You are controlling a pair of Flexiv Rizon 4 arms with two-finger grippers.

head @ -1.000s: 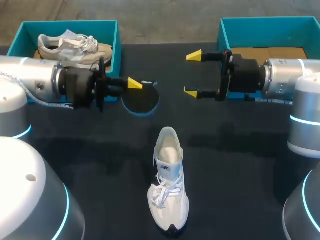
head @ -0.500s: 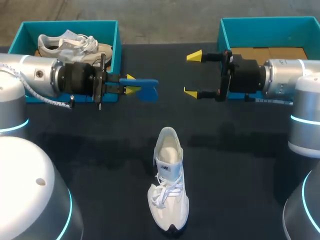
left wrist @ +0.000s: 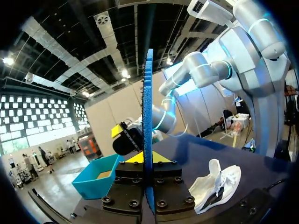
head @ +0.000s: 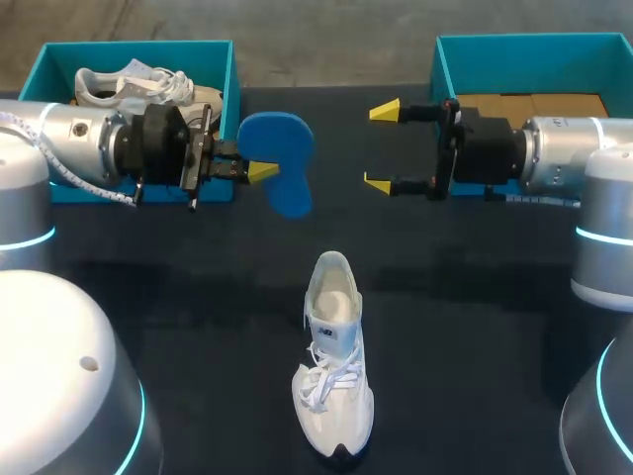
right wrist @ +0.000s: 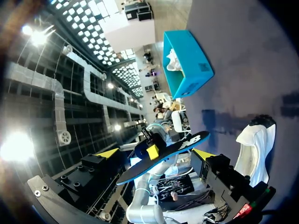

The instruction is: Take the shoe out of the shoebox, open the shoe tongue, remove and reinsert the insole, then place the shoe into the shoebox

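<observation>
Blue foam insole [head: 277, 163] is off the table [head: 475, 327], in the air at centre-left, its broad face turned up toward the head view, wider lobe far and narrower end near. The left arm [head: 79, 148] comes in from the left in front of the left shoebox [head: 138, 49]. The left jaws pinch the insole at its left edge, one yellow tip [head: 262, 171] showing against the blue. In the left wrist view the insole [left wrist: 147, 116] stands edge-on, upright, clamped between the two jaw blocks. The white shoe [head: 334, 371] sits upright on its sole at the near middle of the black table, toe toward the near edge, heel opening toward the far side, laces loose, well apart from both arms. The same shoe shows low beside the left jaws in the left wrist view [left wrist: 215, 184] and on the dark table ahead of the right jaws in the right wrist view [right wrist: 257, 144]. The teal left shoebox holds a second, greyish shoe [head: 148, 89]. The right arm [head: 554, 153] enters from the right in front of the right shoebox [head: 534, 49], which shows a bare brown cardboard floor. The right jaws are spread wide and hold nothing, pointing left toward the insole, with a gap between.
</observation>
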